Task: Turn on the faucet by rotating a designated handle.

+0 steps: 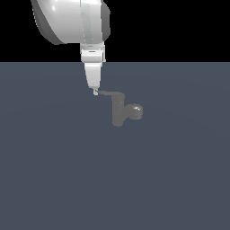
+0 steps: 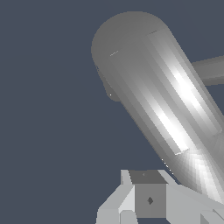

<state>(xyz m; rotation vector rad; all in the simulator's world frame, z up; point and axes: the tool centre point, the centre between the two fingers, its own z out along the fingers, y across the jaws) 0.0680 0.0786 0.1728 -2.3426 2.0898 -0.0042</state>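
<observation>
The faucet [image 1: 118, 113] stands upright near the middle of the dark blue-grey bench [image 1: 54, 179], a little toward its far edge, well away from every corner. Its stubby rounded knob [image 1: 136, 110] sticks out toward the exterior view's right. The handle [image 1: 108, 93] projects from the top of the body toward the exterior view's left. The gripper [image 1: 95, 92] hangs straight down from the white arm [image 1: 72, 20], its tip at the handle's outer end, apparently touching it. The jaws look close together, but I cannot tell whether they grip anything. In the wrist view a grey cylinder [image 2: 153, 87] fills the frame beside the fingers [image 2: 148, 197].
</observation>
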